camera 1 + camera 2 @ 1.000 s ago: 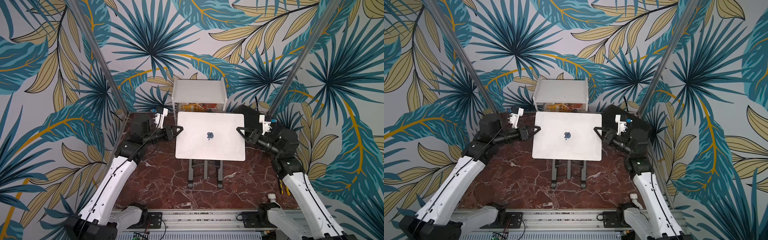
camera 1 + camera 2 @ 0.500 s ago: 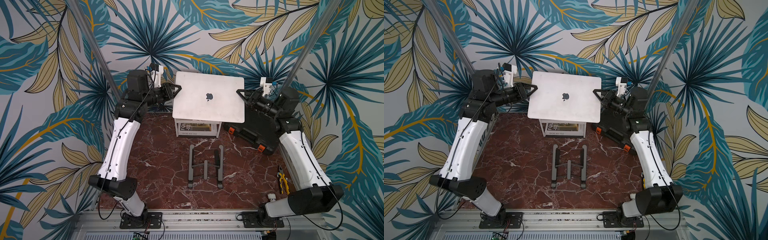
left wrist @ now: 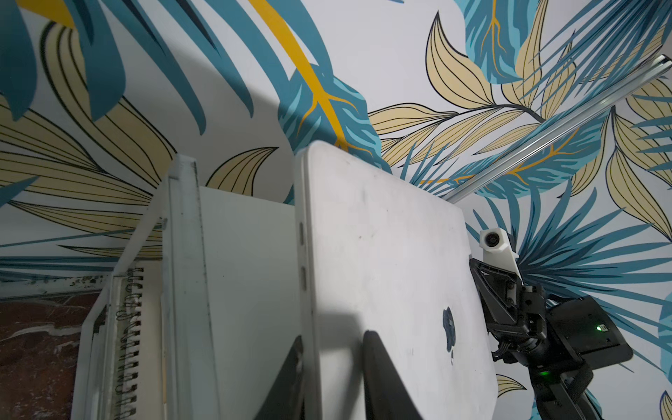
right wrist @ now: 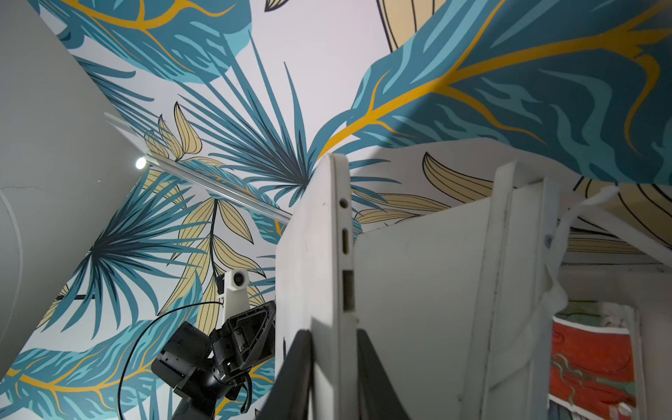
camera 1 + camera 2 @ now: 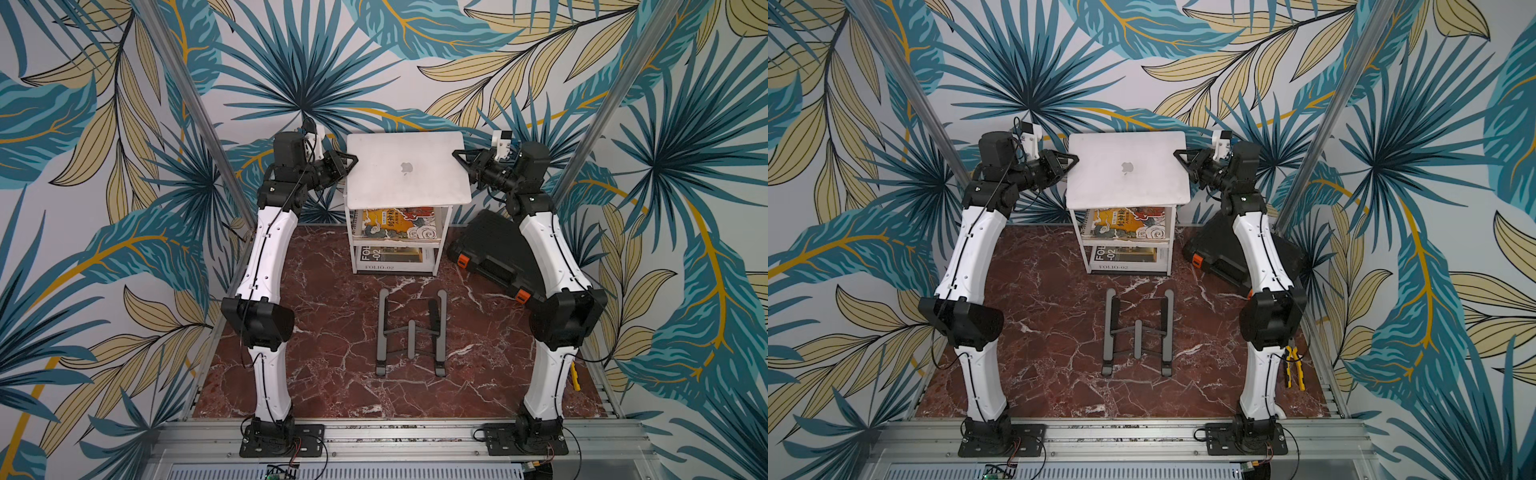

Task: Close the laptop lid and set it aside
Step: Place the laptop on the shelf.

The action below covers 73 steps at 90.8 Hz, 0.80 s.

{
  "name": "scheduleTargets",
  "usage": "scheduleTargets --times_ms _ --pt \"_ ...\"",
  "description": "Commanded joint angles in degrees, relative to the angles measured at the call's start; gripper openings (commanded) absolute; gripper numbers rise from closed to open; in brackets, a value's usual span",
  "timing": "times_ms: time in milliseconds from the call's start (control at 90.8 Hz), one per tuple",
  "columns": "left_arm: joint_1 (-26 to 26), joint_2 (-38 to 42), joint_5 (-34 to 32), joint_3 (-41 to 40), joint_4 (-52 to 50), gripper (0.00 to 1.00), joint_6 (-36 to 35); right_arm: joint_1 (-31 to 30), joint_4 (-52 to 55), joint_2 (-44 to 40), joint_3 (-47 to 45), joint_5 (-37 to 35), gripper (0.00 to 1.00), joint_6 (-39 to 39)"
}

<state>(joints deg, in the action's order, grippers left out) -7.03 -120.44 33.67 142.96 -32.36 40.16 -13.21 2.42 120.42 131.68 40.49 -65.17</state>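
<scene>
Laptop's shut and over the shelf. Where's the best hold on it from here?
I'd take the two short side edges, one arm each, coming in level from its own side. The laptop is a thin, wide slab lying near level, so fingers fit only above and below an edge. The left gripper and right gripper pinch it this way now.

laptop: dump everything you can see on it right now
The laptop is thin, silver-grey metal, faintly smudged and closed, with its apple logo facing up. Small ports show along both side edges. It lies roughly flat over the white shelf unit. The wrist views show a gap above the shelf top, so it looks carried, though contact farther back cannot be told. The left claw and right claw pinch its opposite side edges.
</scene>
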Motion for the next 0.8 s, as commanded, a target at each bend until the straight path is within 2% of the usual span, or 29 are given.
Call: scheduleTargets --times_ms 0,176,242,507,793 --pt "-0.77 -1.3 0.68 3.32 7.31 0.31 -3.83 -1.81 -3.89 -0.07 4.37 -2.1 0.0 -1.04" --pt "0.98 -4.18 1.02 4.35 9.81 0.33 -1.84 -1.99 -4.34 2.35 4.07 -2.72 0.0 -1.19" --pt "1.35 -4.89 1.68 4.29 11.16 0.36 -1.49 -1.99 -3.88 2.7 3.9 -3.26 0.0 -0.68" --pt "2.27 -5.07 4.18 4.06 15.74 0.66 -1.37 -1.3 -2.89 4.3 3.24 -5.27 0.0 0.15" --pt "3.34 -1.66 3.21 3.31 17.3 0.7 -1.94 1.68 -2.5 3.47 0.34 -7.83 0.0 -1.01"
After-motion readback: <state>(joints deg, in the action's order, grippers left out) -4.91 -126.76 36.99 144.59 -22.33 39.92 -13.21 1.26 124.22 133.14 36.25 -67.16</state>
